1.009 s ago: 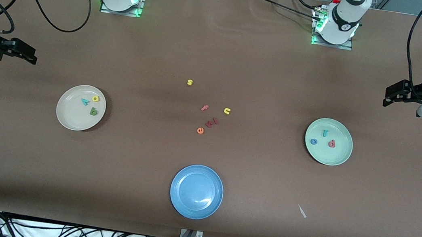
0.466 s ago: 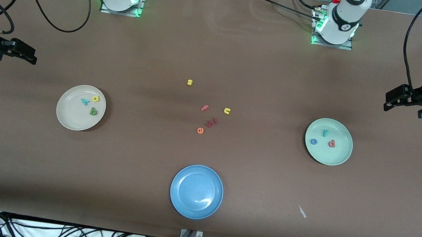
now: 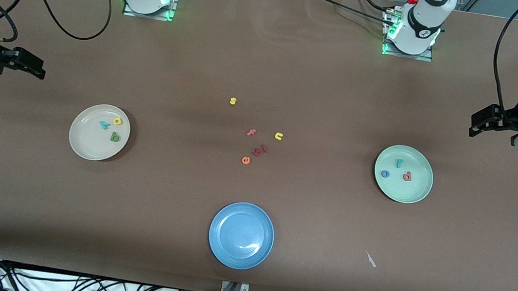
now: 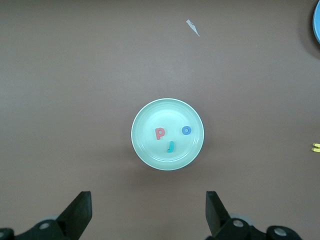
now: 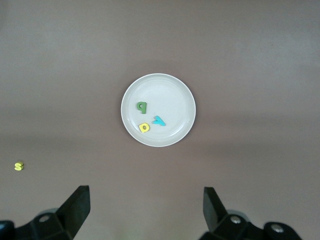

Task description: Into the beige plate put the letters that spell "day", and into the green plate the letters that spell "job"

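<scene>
**Both hands clear, both words placed.** The left hand [image 3: 475, 125] has its jaws spread wide and carries nothing. It hangs over bare bench at the left arm's end, at mid-height in the front view. The right hand [image 3: 38, 67] is equally wide and empty over the right arm's end.

Below the left hand in the frame, the green plate [image 3: 420, 193] holds the teal "j" [image 3: 399, 163], the blue "o" [image 3: 385, 173] and the pinkish-red "p" [image 3: 407, 176]. The beige plate [image 3: 83, 150] holds the olive-green "d" [image 3: 115, 137], the yellow "a" [image 3: 117, 121] and the teal "y" [image 3: 104, 124]. All six lie apart, inside the rims.

The spare letters [image 3: 261, 151] lie loose at frame centre, and the blue plate [image 3: 215, 247] at lower centre is bare.

The sorting looks complete. Your remaining step is a check: read each plate through its wrist view, keep both hands high and off the rims, and leave the spares alone.
</scene>
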`<state>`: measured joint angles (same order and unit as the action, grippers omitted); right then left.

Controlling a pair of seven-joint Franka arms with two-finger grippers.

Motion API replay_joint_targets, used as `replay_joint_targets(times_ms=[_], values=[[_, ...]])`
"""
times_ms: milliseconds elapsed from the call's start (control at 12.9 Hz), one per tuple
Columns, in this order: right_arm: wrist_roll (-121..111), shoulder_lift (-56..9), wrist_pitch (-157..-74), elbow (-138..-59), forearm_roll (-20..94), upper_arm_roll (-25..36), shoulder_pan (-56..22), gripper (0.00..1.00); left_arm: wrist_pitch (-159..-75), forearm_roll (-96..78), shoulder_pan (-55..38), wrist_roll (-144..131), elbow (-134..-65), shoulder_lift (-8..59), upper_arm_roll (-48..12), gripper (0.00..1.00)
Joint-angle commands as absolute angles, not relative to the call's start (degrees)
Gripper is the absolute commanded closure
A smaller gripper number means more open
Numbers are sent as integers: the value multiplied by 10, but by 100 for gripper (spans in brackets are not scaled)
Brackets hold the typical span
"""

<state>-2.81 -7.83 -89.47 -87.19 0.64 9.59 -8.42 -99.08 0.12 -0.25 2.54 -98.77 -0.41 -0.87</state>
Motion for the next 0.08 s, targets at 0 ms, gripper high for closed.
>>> replay_joint_targets(times_ms=[0], values=[[-29, -76, -886, -867, 2, 95, -83, 0, -997, 18, -11, 26, -992, -9, -1, 0]])
